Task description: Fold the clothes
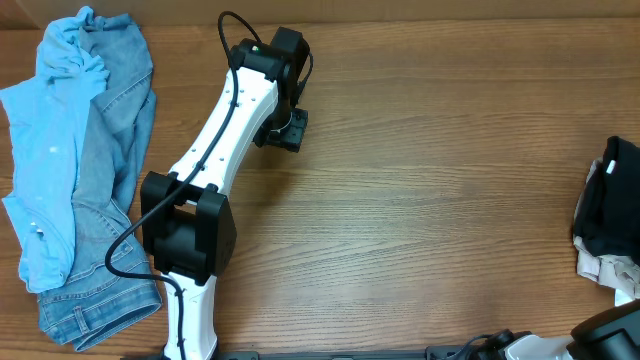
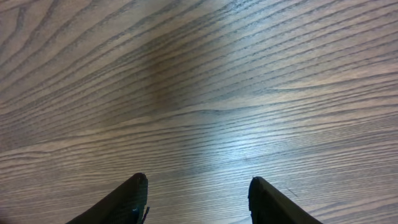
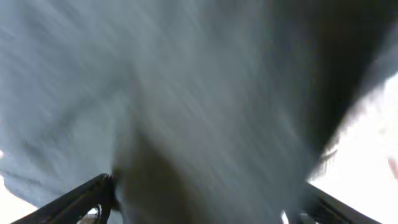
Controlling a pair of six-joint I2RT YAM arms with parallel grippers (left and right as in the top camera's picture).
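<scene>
A light blue shirt (image 1: 50,150) lies crumpled over blue denim jeans (image 1: 110,180) at the table's left edge. A black garment (image 1: 612,200) sits bunched at the far right edge. My left gripper (image 1: 288,130) is open and empty over bare wood in the upper middle; its fingers (image 2: 198,182) stand wide apart. In the blurred right wrist view my right gripper (image 3: 211,190) has its fingers spread wide, and dark grey-black fabric (image 3: 205,93) fills the view right up against them. The right gripper itself is not visible from overhead.
The wooden table (image 1: 430,200) spans the view. The left arm (image 1: 215,140) stretches diagonally from the front left. Some white cloth (image 1: 600,266) lies under the black garment. Part of the right arm (image 1: 610,330) shows at the bottom right corner.
</scene>
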